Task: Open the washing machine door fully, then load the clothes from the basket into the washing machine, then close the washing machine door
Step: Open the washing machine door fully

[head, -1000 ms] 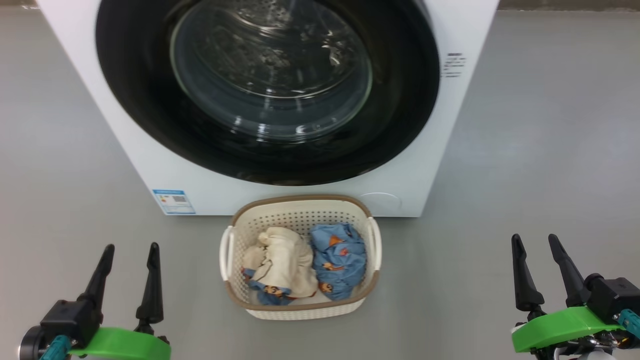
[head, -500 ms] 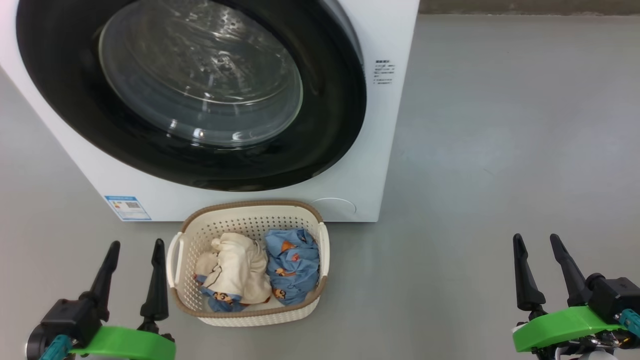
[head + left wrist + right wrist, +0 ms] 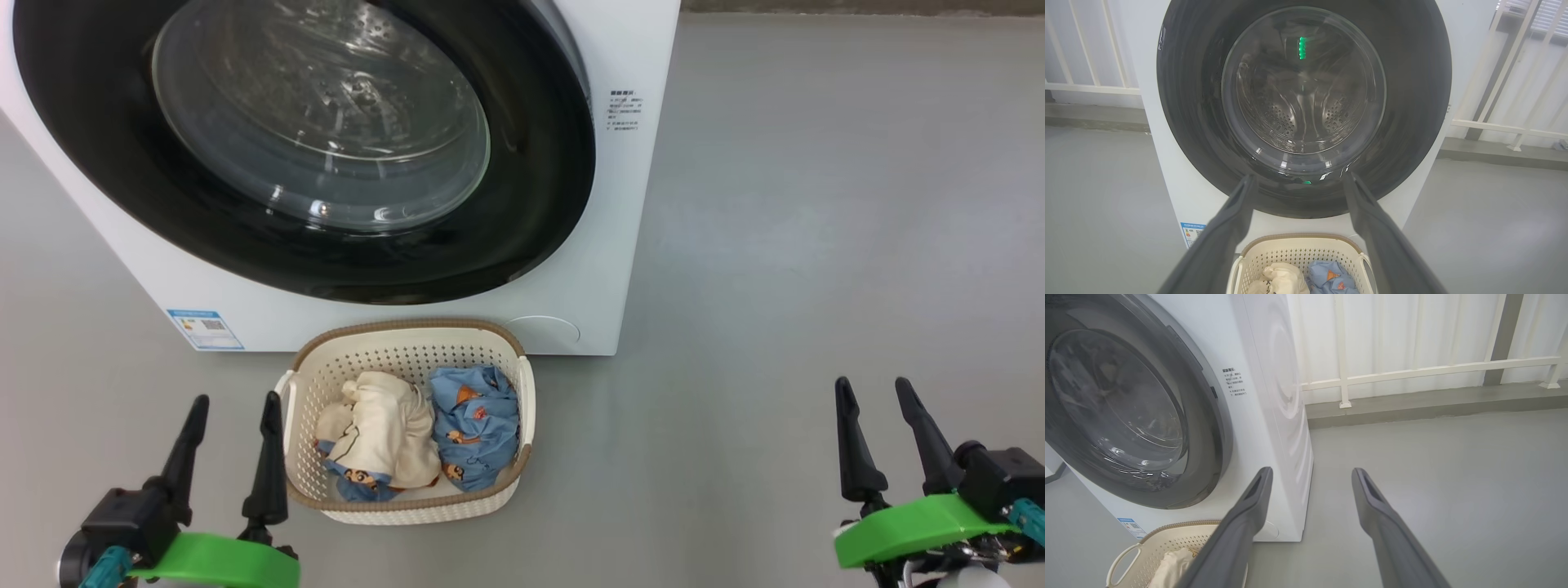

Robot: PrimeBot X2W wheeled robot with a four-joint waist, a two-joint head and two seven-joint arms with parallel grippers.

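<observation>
Two tools hang released above the floor (image 3: pixel 816 245), each with its dark fingers spread and nothing between them. The left tool (image 3: pixel 235 398) is near the basket (image 3: pixel 408 327), by the white handle on that side. The right tool (image 3: pixel 871 384) is well apart from it, over bare floor.

The basket stands on the floor just in front of the washing machine (image 3: pixel 645 204), close to the machine's lower front edge. In it lie the clothes (image 3: pixel 408 433), side by side. The cream garment (image 3: pixel 384 425) is toward the left tool, and the blue garment (image 3: pixel 478 425) touches it on the other side.

The washing machine door (image 3: pixel 539 204) stands slightly ajar from the machine's front. Through its clear glass bowl the perforated steel drum (image 3: pixel 1298 114) shows in the left wrist view. A blue label sticker (image 3: pixel 204 329) sits at the machine's lower front corner. Behind the machine, a white railing (image 3: pixel 1412 371) runs along the floor's far edge.
</observation>
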